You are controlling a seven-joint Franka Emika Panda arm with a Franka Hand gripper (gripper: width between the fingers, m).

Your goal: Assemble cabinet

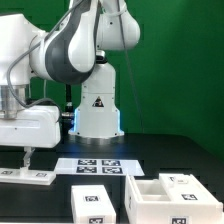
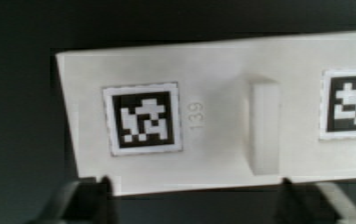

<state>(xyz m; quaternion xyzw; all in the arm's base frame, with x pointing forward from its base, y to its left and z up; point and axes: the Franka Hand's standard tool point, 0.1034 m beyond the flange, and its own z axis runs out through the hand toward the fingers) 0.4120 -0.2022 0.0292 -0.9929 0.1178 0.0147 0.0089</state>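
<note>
The cabinet body [image 1: 165, 195], an open white box with tags, stands at the front on the exterior view's right. A white block [image 1: 95, 202] with tags stands beside it. A flat white panel [image 1: 25, 176] lies at the exterior view's left, and in the wrist view [image 2: 193, 90] it shows two tags and a raised ridge [image 2: 273, 125]. My gripper [image 1: 28, 158] hangs just above this panel. In the wrist view the gripper [image 2: 196, 205] is open, with the fingers [image 2: 95, 202] wide apart. Only dark table shows between them, and the panel's near edge lies just beyond the tips.
The marker board [image 1: 95, 165] lies flat on the black table in front of the arm's white base [image 1: 97, 110]. A green wall stands behind.
</note>
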